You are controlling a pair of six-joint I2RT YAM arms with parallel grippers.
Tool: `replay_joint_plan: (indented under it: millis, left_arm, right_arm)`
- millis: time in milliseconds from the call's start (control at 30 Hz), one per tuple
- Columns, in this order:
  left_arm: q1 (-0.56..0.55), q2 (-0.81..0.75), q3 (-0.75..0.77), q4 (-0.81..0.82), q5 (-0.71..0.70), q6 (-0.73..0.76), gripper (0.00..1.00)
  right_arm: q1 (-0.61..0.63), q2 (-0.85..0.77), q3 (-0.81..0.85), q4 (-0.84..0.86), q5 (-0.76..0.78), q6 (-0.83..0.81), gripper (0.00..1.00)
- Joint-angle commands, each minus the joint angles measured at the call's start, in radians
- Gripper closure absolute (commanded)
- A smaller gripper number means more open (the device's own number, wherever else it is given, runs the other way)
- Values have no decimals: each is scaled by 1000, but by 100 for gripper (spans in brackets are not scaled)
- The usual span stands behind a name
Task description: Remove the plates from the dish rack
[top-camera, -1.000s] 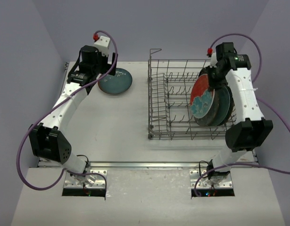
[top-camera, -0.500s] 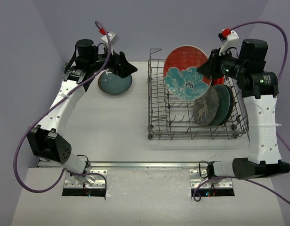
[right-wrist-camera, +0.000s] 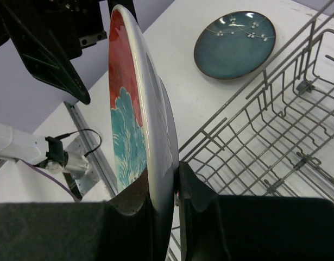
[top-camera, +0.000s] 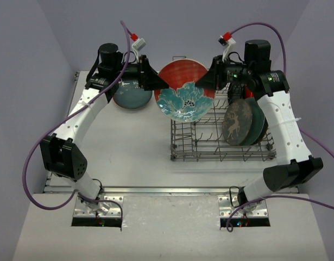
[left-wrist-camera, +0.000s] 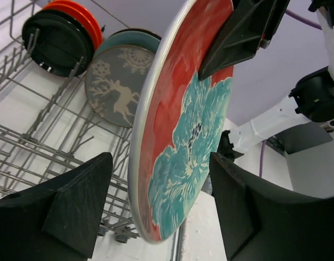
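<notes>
The red-and-teal patterned plate (top-camera: pixel 184 92) hangs on edge in the air over the dish rack's (top-camera: pixel 221 142) left end. My right gripper (top-camera: pixel 206 81) is shut on its right rim (right-wrist-camera: pixel 164 201). My left gripper (top-camera: pixel 162 85) straddles the opposite rim (left-wrist-camera: pixel 161 209), open, with a gap on each side of the plate. A dark grey plate with a deer (top-camera: pixel 237 122) and a teal one (top-camera: pixel 260 117) stand in the rack's right end. The left wrist view also shows a small black plate (left-wrist-camera: pixel 57 41) and an orange-red one (left-wrist-camera: pixel 80 11) behind them.
A teal plate (top-camera: pixel 128 99) lies flat on the table at the back left, partly under my left wrist. The rack's upright tines (right-wrist-camera: pixel 275 136) and raised corner loop (top-camera: pixel 178 58) stand close beneath and behind the hanging plate.
My right arm lifted the patterned plate out of the rack and carried it left. My left arm swung right from the teal plate to the patterned plate's left rim, its jaws narrowing.
</notes>
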Motion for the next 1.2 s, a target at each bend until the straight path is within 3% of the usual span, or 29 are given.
replay_joint_plan:
  millis: [0, 100, 167, 233, 267, 333, 367, 400, 433, 500, 600, 733, 800, 900, 1167]
  left_arm:
    - [-17, -5, 7, 17, 39, 1, 49]
    - [-17, -1, -2, 14, 41, 1, 61]
    - [-15, -1, -7, 9, 41, -2, 83]
    - [-11, -5, -18, 19, 40, -16, 98]
    - [-3, -10, -34, 52, 43, -51, 100]
    - [25, -16, -75, 160, 49, -152, 100]
    - [30, -17, -80, 168, 49, -160, 100]
    - [65, -17, -109, 219, 51, -217, 100]
    - [100, -12, -128, 316, 57, -324, 100]
    - [170, 0, -136, 395, 57, -413, 100]
    - [296, 36, -124, 487, 53, -528, 100]
    - [428, 103, -75, 498, 13, -561, 100]
    - [462, 149, -8, 345, -38, -443, 100]
    - [479, 242, 135, 91, -98, -229, 100]
    - [487, 430, 256, -30, -193, -113, 100]
  right_arm:
    - [8, -27, 72, 223, -107, 92, 100]
    - [10, -19, 72, 248, -117, 124, 100]
    - [10, -14, 69, 252, -118, 133, 100]
    - [10, -13, 64, 250, -116, 133, 100]
    - [10, -12, 62, 242, -109, 131, 91]
    - [10, -10, 63, 217, -86, 126, 63]
    - [10, -10, 63, 208, -81, 125, 59]
    - [10, -12, 59, 198, -48, 124, 41]
    - [6, -17, 52, 185, -14, 124, 31]
    - [-11, -23, 35, 176, 30, 135, 14]
    - [-83, -27, 19, 170, 62, 172, 1]
    - [-179, -8, 26, 139, 57, 230, 1]
    - [-225, 2, 34, 112, 63, 232, 1]
    - [-270, 12, 35, 69, 80, 196, 1]
    - [-338, 12, 20, -48, 129, 115, 1]
